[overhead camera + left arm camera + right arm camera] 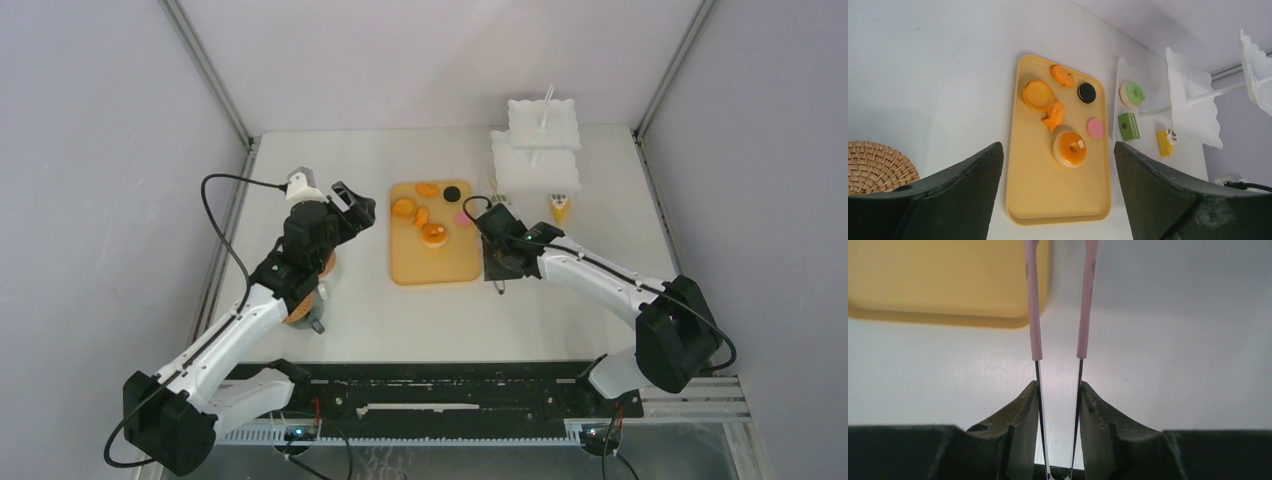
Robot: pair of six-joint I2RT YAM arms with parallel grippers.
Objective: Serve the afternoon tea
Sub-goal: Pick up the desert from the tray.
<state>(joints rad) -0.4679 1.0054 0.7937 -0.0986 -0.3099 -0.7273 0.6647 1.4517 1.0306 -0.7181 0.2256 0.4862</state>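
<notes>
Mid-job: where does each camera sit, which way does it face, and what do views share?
Top external: above, behind the bases, looking down on the table; left arm, right arm show.
Left wrist: faces across the tray toward the tiered stand; open left tool shows.
Right wrist: faces the tabletop closely; right tool grips pink tongs.
Shared: tray, all three.

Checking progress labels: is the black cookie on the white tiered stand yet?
No, the black cookie lies on the yellow tray, apart from the stand.
</notes>
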